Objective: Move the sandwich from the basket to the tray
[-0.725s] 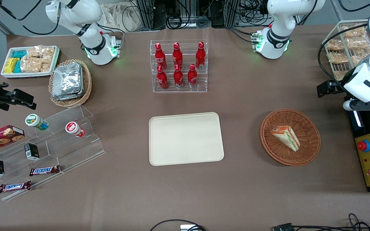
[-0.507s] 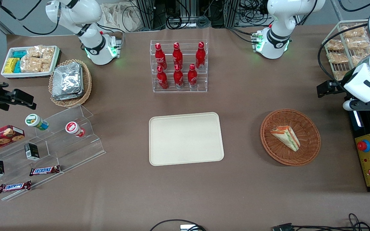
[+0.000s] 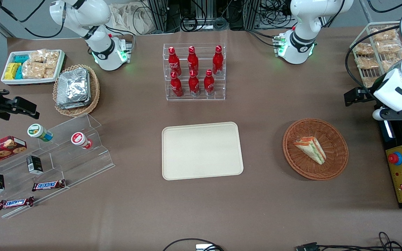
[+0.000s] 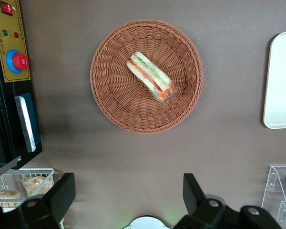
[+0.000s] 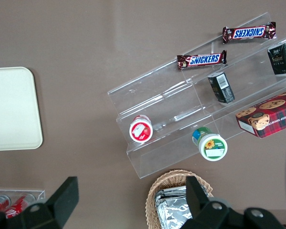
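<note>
Noted tray (image 3: 202, 150) lying flat on brown surface (image 3: 263, 209), nearer the front camera than the rack of red bottles (image 3: 194, 71). Found sandwich (image 3: 310, 149) resting inside basket (image 3: 337, 165), toward the working arm's end, well apart from tray, cut edge with orange-red and green layers facing up. Recorded gripper (image 4: 126, 200) held high above the surface near the basket, farther from the front camera than it, touching nothing, jaws spread wide and holding nothing.
</note>
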Robot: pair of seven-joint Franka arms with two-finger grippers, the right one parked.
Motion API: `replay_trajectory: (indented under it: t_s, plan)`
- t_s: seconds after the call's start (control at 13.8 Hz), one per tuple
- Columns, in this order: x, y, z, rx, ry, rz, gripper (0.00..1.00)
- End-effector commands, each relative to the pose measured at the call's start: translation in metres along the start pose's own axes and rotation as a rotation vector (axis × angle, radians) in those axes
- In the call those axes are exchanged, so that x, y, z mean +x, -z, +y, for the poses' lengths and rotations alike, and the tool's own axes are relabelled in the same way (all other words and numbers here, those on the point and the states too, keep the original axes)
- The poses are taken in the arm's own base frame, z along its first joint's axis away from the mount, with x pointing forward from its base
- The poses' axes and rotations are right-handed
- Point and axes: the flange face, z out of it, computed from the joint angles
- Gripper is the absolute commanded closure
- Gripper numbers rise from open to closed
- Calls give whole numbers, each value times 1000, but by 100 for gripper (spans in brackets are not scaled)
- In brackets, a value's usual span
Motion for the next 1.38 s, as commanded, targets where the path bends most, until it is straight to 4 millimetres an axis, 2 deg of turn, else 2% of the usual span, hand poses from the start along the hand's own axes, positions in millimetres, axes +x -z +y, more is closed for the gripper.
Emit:
replay_trajectory:
  t_s: [0.0,0.29,0.43,0.8,0.94,1.3]
  plan:
    - [0,2,0,-5,-6,10,0]
    - [15,-13,-4,-9,17,-6,0]
    - [19,-19,-7,-10,112,-16,0]
    - [47,-64,2,-16,426,-104,0]
    - [58,-88,7,-50,535,-162,0]
    - [98,-153,8,-54,586,-156,0]
